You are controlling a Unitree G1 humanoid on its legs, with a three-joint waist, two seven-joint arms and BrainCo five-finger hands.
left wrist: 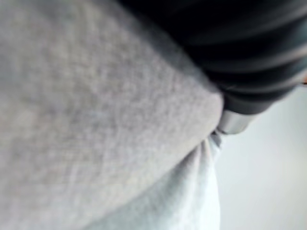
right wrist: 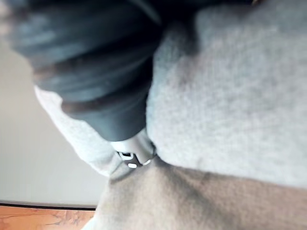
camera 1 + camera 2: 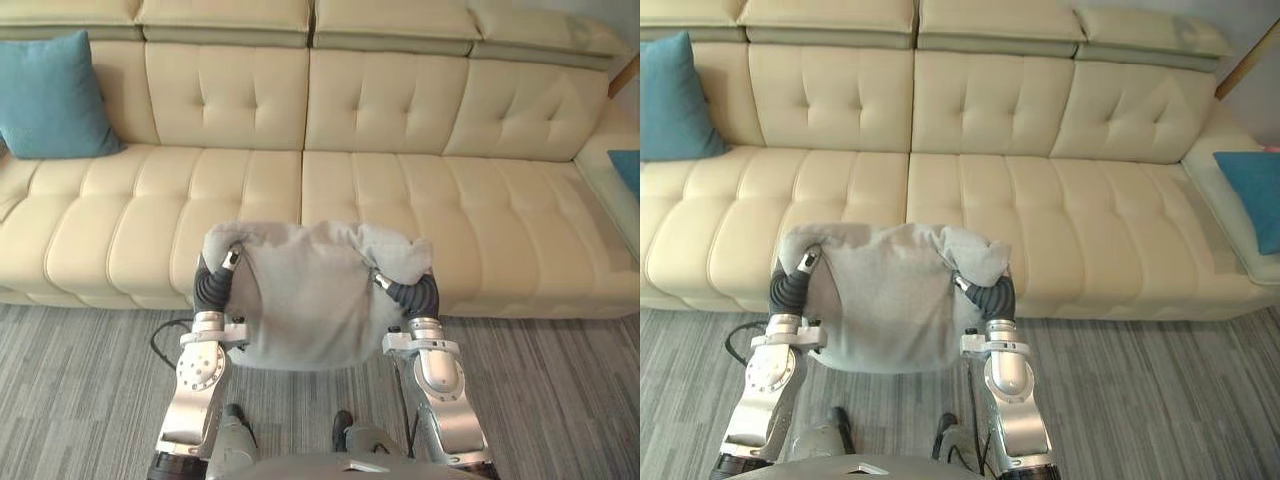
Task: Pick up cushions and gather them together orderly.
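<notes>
The grey cushion (image 3: 305, 295) is up off the floor, held by its cloth in my two closed hands in front of my chest. Its top edge is bunched into soft folds and its lower edge hangs rounded over the carpet (image 3: 70, 380). My left hand (image 3: 213, 280) pinches the cloth near its left side and my right hand (image 3: 410, 293) pinches the cloth near its right side, each with the dark ribbed cover against the fabric. The cloth folds over both, and both hands are clamped into the cushion. In the left wrist view the grey fabric bulges right up against the ribbed cover, and the right wrist view shows the same on the other side, the cover sunk into a crease of the cushion. Seen from my head, the cushion sits before the front edge of the cream sofa (image 3: 400, 200), near the seam between its two middle seats. I cannot tell whether it touches the seat front. A teal cushion (image 3: 50, 95) leans upright against the backrest at the sofa's far left end, well apart from the one I hold. A second teal cushion (image 3: 1252, 195) lies at the sofa's far right end, also well apart.
</notes>
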